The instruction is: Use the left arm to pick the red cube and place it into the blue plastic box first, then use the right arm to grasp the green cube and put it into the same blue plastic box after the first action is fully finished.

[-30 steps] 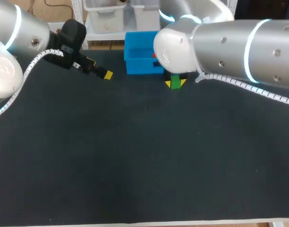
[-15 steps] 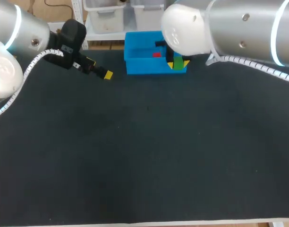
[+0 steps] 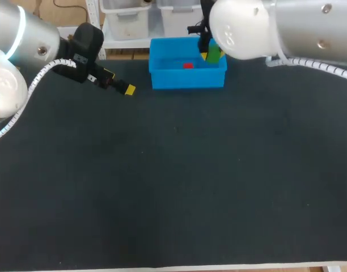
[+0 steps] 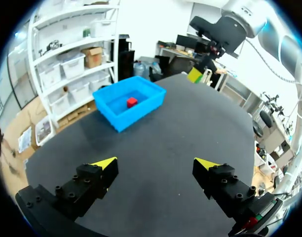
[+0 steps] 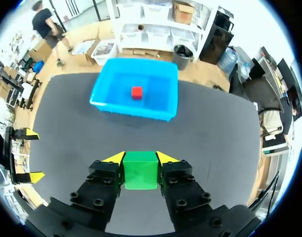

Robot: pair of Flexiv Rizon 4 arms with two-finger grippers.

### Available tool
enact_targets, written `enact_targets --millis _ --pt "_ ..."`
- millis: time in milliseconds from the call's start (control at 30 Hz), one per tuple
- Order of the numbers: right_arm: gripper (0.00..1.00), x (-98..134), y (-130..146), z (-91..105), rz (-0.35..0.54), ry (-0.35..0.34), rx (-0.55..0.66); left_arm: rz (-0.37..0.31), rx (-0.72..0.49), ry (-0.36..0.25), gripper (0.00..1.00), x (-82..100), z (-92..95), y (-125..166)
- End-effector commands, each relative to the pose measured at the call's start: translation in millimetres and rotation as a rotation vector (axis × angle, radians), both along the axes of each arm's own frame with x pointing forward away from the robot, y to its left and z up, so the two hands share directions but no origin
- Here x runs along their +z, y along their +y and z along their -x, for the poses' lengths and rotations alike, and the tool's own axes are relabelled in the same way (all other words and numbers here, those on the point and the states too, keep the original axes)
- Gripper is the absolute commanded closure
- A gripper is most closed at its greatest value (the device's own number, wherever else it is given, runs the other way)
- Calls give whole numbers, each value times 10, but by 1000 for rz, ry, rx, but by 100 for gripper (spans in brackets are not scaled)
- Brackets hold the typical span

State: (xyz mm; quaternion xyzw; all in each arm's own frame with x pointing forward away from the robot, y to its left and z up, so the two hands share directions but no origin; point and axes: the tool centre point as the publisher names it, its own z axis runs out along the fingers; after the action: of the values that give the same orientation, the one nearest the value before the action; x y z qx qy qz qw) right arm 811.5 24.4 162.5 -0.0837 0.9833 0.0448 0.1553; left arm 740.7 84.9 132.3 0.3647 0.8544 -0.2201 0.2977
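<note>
— Two moves, one still owed?
— Yes. Lifted off the worktop (image 3: 173, 181) by the right arm (image 3: 287, 28) and raised almost straight up within the last second.
— Grip?
— Clamped on the green cube (image 5: 140, 169) at the right pincer (image 5: 141, 158), aloft, box just ahead. Spread wide and empty at the left pincer (image 4: 156, 164), well aside.
— And the red cube (image 3: 188, 66)?
— Already lying inside. The green one still needs carrying over the box, lowering and release, seemingly.
</note>
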Motion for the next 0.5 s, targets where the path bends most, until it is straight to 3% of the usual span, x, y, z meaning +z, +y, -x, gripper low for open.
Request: enact_targets --millis 33,500 --pt "100 51 -56 12 -37 -106 10 6 -5 -4 0 -11 -1 15" --pt "100 423 -42 -311 -153 -265 108 6 -5 -4 0 -11 -1 15"
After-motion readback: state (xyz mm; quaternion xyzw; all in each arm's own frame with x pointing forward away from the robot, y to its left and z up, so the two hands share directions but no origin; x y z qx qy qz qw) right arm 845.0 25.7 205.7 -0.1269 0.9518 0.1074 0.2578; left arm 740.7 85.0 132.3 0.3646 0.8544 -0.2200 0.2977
